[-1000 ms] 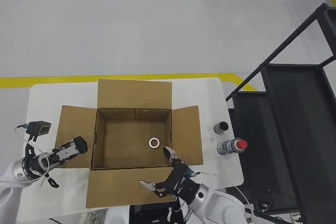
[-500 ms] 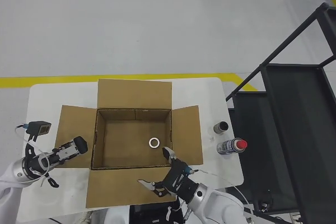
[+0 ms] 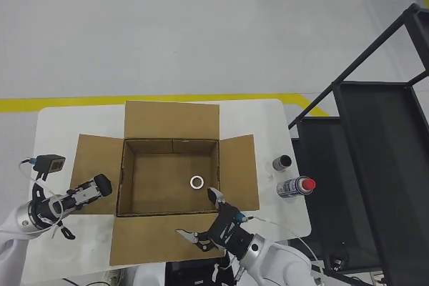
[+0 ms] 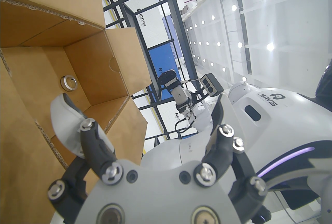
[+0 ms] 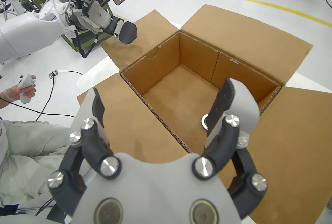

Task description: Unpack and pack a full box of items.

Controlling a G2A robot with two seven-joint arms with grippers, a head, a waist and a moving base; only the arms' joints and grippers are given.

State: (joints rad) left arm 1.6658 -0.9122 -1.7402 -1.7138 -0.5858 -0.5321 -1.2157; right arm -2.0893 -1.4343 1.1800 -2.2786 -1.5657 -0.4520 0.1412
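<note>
Box: the cardboard box (image 3: 170, 118) stands in the middle of the table (image 3: 64, 121) with all four flaps folded out flat, I think so that both arms can go inside freely.
Ring: one small silvery ring (image 3: 196, 182) lies flat on the box floor, close to the box's right wall and the wall nearest the robot. It seems to be the last item inside.
Items outside: a spray can (image 3: 295, 186) with a red cap stands upright just right of the box's right flap, and a small dark-topped jar (image 3: 282, 163) stands beside it. Probably both are already unpacked.
Right gripper: the right gripper (image 3: 196, 212) hangs over the box's near wall, fingers spread wide and holding nothing. One finger is almost above the ring, likely ready to go down for it.
Left gripper: the left gripper (image 3: 97, 186) waits over the box's left flap, also spread and empty, out of the way.
Hard to see: I cannot tell what the ring really is. In the right wrist view a finger covers part of it.
</note>
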